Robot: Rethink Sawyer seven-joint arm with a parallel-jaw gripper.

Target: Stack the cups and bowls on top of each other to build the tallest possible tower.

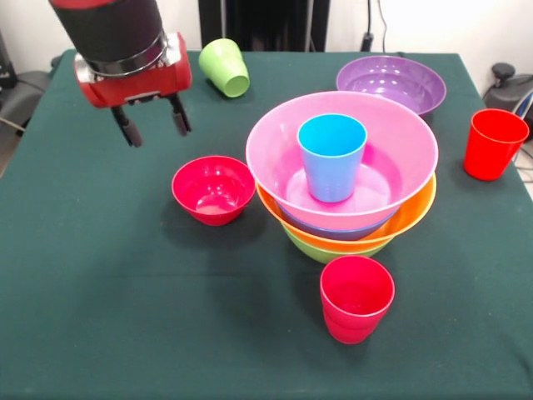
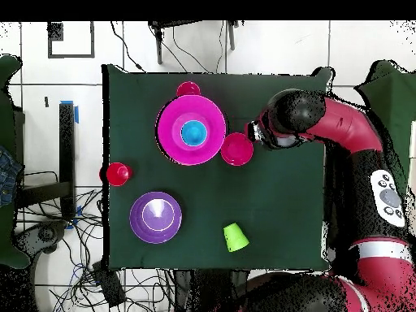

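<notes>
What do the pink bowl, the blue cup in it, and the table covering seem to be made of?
Pink bowl: likely glossy plastic; light glints on its rim. Blue cup: probably smooth plastic, duller sheen. Table covering: dark green cloth, apparently; matte, no reflections.

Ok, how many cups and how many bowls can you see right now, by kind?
Cups: 4 – sky blue cup, lime green cup, red cup, red cup
Bowls: 6 – pink bowl, blue bowl, orange bowl, green bowl, purple bowl, small red bowl
Total: 10
</notes>
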